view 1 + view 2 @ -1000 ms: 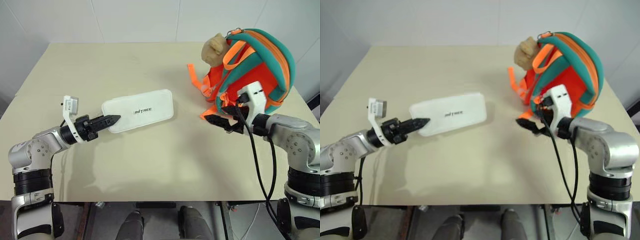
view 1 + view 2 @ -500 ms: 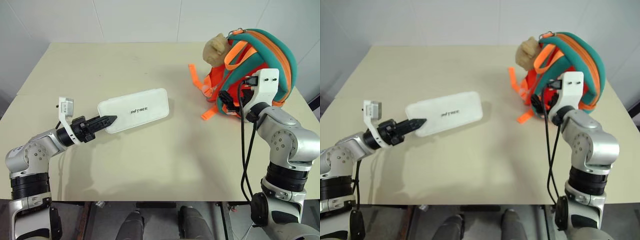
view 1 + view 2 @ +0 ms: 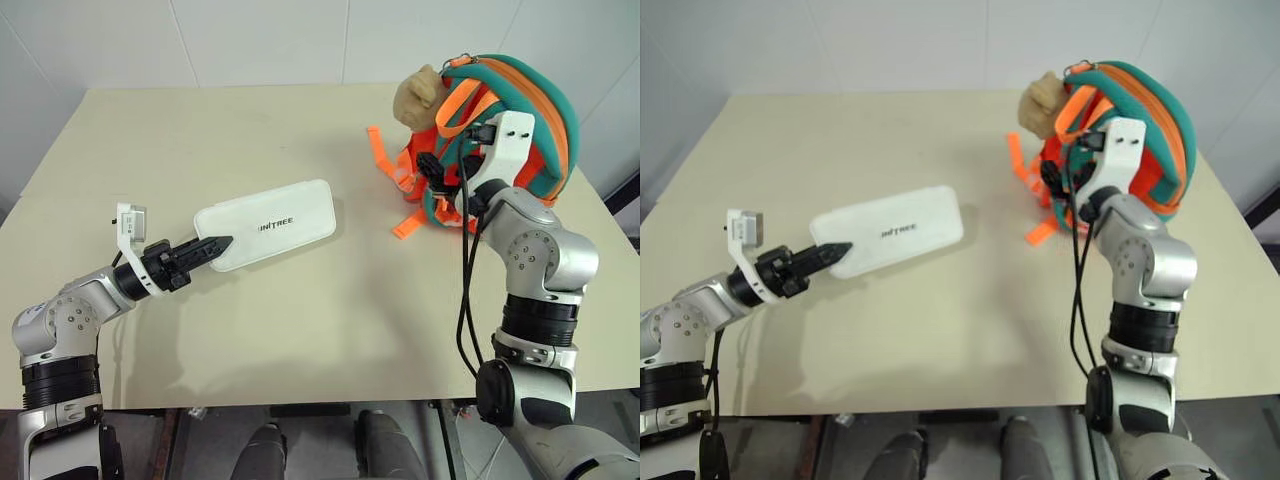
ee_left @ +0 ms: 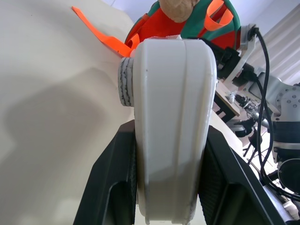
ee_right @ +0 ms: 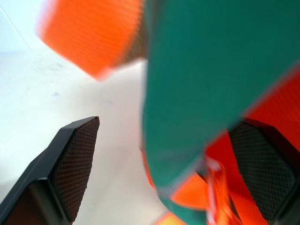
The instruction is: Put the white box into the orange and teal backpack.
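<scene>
My left gripper (image 3: 222, 242) has black fingers. The box (image 3: 268, 223) in it is white with small dark lettering. The backpack (image 3: 500, 110) is bright orange with teal trim and orange webbing, plus a beige plush toy (image 3: 417, 95). The table (image 3: 300, 320) is plain cream. My right gripper's fingers (image 5: 75, 164) are black with cross-hatched pads.

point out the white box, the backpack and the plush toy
white box (image 3: 268, 224), left eye view, middle of its flat top by the lettering
backpack (image 3: 545, 95), left eye view, teal band on its upper side
plush toy (image 3: 416, 96), left eye view, its beige head
</scene>
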Available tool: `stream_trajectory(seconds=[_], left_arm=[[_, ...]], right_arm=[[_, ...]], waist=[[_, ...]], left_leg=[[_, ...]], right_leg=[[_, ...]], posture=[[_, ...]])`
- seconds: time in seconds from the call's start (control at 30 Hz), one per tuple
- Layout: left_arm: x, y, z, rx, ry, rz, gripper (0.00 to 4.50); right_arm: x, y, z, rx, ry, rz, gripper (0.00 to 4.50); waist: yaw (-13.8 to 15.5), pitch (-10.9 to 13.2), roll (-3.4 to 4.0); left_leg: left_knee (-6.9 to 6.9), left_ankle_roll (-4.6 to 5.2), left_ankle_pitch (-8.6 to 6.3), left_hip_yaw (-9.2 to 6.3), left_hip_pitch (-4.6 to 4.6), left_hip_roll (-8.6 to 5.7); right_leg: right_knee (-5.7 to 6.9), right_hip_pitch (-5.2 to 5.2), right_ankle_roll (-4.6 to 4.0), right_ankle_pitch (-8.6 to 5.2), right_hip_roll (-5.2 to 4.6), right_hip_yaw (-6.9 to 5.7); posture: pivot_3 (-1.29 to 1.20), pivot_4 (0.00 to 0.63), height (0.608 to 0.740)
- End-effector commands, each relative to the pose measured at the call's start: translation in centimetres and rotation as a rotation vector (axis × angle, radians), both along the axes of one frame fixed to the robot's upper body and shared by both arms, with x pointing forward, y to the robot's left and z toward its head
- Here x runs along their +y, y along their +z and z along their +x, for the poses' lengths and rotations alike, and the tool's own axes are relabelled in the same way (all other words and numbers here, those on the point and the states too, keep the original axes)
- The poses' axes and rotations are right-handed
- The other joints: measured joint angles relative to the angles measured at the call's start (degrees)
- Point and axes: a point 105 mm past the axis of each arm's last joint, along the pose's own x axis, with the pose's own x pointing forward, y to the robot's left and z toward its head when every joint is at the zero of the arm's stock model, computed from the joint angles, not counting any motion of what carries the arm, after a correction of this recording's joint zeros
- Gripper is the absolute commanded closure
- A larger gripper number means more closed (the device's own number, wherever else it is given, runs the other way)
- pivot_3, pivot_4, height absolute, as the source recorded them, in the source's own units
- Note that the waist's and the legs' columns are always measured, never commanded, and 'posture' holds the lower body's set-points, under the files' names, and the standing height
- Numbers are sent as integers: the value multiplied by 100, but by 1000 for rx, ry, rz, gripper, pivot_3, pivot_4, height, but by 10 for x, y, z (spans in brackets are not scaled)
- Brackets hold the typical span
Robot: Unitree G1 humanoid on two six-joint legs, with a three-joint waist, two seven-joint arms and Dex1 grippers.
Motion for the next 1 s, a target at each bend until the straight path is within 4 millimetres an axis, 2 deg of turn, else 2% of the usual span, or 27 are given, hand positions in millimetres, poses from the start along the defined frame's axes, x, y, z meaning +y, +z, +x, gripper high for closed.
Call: stream_trajectory(seconds=[0.03,0.17,0.27,0.37,0.5,0.63,0.8,1.0], left_arm=[[0,16,-5,-79,-11,-11,3172],[1,15,-5,-78,-11,-9,3172],[1,15,-6,-78,-14,-2,3173],[4,15,-10,-72,-20,14,3173],[10,14,-15,-68,-23,43,3173],[17,15,-20,-71,-35,68,3173],[30,16,-21,-68,-10,101,3173],[44,21,-21,-79,31,120,3173]], right_arm=[[8,10,8,-67,1,9,0],[14,11,20,-88,-18,38,0],[22,10,25,-97,-12,38,628],[32,11,25,-112,33,37,1677],[36,10,23,-118,56,30,3094],[40,9,23,-123,87,24,4224],[53,11,16,-141,205,44,4296],[81,20,-10,-174,501,98,4296]], waist=[[-13,0,0],[-26,0,0],[-31,0,1],[-46,0,1],[-75,0,1],[-103,1,1],[-164,1,2],[-176,2,4]], left_leg=[[0,0,0,0,0,0],[1,-1,0,3,0,-1],[0,-2,1,3,0,0],[-1,-3,2,3,0,1],[-5,-4,2,4,0,1],[-3,-3,2,3,0,1],[-3,-3,2,3,0,3],[-7,-2,1,4,0,6]], right_leg=[[0,0,0,0,0,0],[2,-4,0,0,0,3],[5,-6,0,0,1,3],[10,-6,0,0,1,4],[13,-7,0,0,1,4],[10,-7,0,0,1,4],[12,-7,-1,0,2,4],[15,-8,-1,0,4,4]], posture=[[0,150,740],[0,150,740],[0,150,740],[0,150,740],[0,150,740],[0,150,740],[0,150,740],[0,150,740]])
